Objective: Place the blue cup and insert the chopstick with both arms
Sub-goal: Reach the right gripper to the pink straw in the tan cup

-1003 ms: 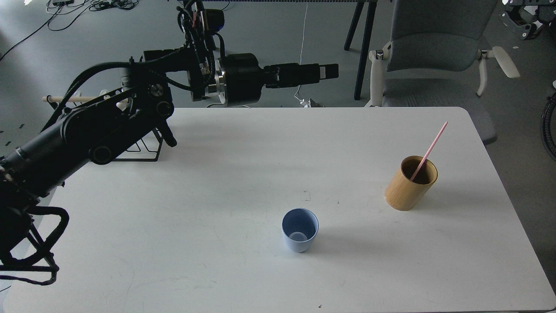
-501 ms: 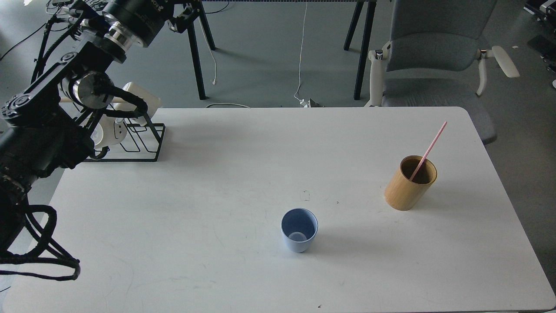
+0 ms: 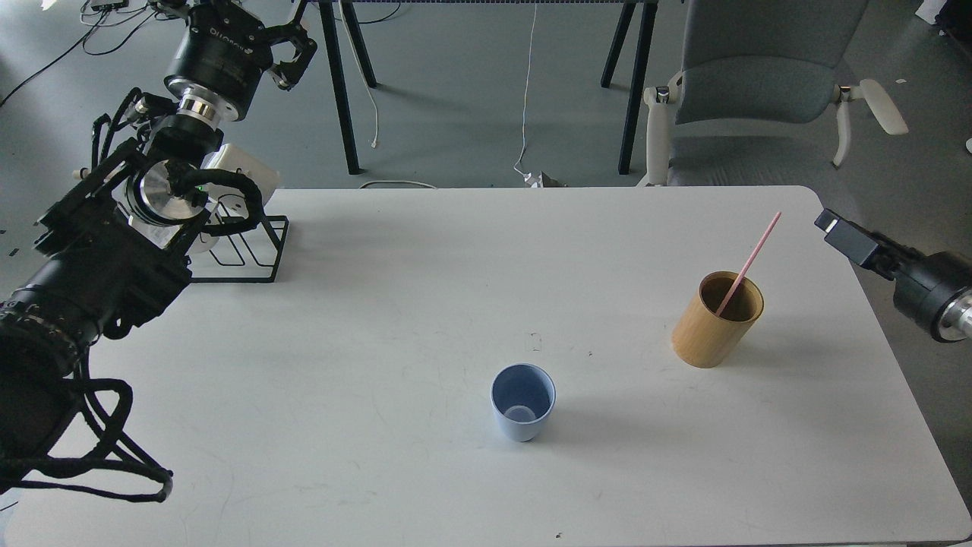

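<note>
The blue cup (image 3: 523,411) stands upright and empty on the white table (image 3: 364,304), near the front middle. The pink chopstick (image 3: 752,258) leans in the tan bamboo cylinder (image 3: 714,328) at the right, its top pointing up and right. My left arm rises along the left edge. Its gripper (image 3: 231,9) is over the floor beyond the table's back left corner, far from the cup, with its fingertips cut off by the top edge. My right gripper (image 3: 839,230) comes in at the right edge, a short way right of the chopstick's top, dark and seen from the side. Neither holds anything that I can see.
A black wire rack (image 3: 247,247) with white mugs (image 3: 235,171) stands at the table's back left, partly behind my left arm. A grey office chair (image 3: 759,91) and black table legs (image 3: 342,91) stand on the floor behind the table.
My left arm has swung from pointing right over the table's back edge to pointing up at the far left. My right arm has come down at the right edge. Cup, cylinder and chopstick have not moved.
</note>
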Robot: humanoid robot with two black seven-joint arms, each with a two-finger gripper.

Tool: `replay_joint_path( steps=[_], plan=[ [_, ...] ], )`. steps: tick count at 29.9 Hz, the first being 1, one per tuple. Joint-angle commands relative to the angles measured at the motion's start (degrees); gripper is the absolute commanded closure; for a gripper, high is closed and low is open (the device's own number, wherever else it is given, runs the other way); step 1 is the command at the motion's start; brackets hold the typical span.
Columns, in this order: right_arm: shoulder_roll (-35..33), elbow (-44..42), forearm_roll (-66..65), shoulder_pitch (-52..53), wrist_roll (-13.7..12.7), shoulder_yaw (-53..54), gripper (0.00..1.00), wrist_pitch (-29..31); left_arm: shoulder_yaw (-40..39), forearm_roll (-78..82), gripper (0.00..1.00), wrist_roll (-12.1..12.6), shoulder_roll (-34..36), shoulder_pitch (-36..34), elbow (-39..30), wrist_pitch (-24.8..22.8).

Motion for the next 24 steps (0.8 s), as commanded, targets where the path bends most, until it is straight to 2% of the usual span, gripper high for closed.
replay_joint_path(
  steps=[1, 7, 13, 17, 24],
  plan=[
    [3.6, -1.1, -4.0, 0.1, 0.3, -1.3, 0.31, 0.2, 0.0, 0.0, 0.0, 0.0, 0.3, 0.2, 0.2, 0.0],
    [9.8, -2.5, -4.2, 3.8, 0.3, -4.0, 0.34, 0.9, 0.0, 0.1, 0.0, 0.0, 0.5, 1.0, 0.2, 0.0],
    [10.3, -7.5, -4.2, 13.8, 0.3, -15.7, 0.41, 0.9, -0.1, 0.1, 0.0, 0.0, 0.6, 1.5, 0.7, 0.0],
    [11.1, -8.0, -4.2, 15.4, 0.3, -18.4, 0.49, 0.8, -0.1, 0.1, 0.0, 0.0, 0.6, 1.5, 0.9, 0.0],
    [10.9, -8.4, -4.5, 15.3, 0.3, -18.6, 0.75, 0.8, -0.1, 0.1, 0.0, 0.0, 0.8, 1.5, 0.9, 0.0]
  ],
)
